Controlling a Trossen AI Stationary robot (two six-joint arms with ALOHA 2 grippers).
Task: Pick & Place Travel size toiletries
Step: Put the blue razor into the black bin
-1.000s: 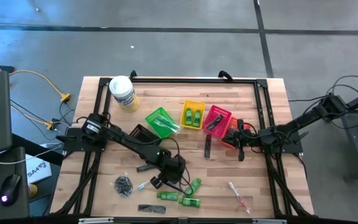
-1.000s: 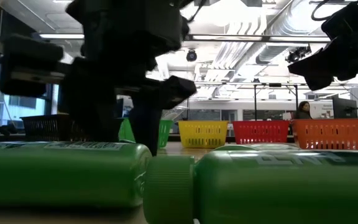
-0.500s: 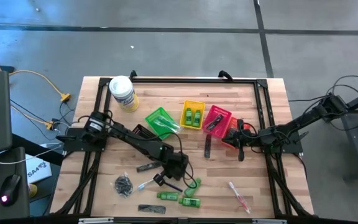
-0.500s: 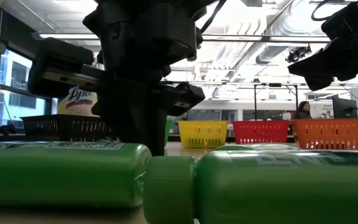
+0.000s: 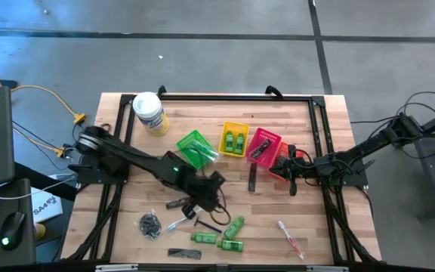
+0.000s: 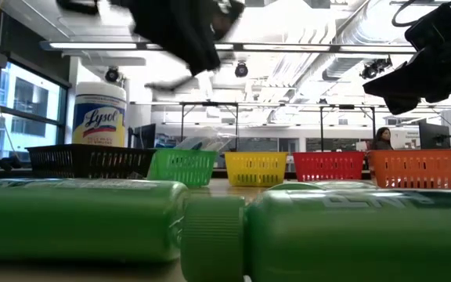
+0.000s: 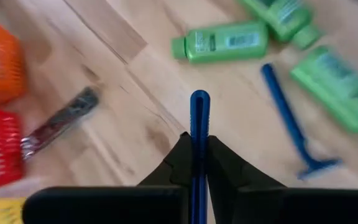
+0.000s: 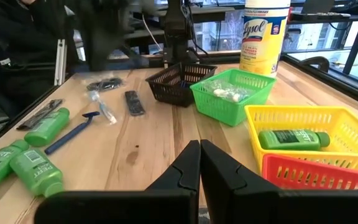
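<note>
left gripper [image 7: 198,140]: my jaws clenched on a blue razor [image 7: 199,118] | step: carry it level to its basket, steady grip | right gripper [image 8: 199,163]: pressed together, empty, waiting by the red basket [image 8: 303,174]

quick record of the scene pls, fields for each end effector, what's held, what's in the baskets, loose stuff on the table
left end effector: shut on a blue razor, lifted above the table
right end effector: shut, empty, near the red basket
yellow basket: two green bottles
green basket: clear-wrapped items
loose on table: second razor, three green bottles, combs, toothbrush, dark mesh bundle
</note>
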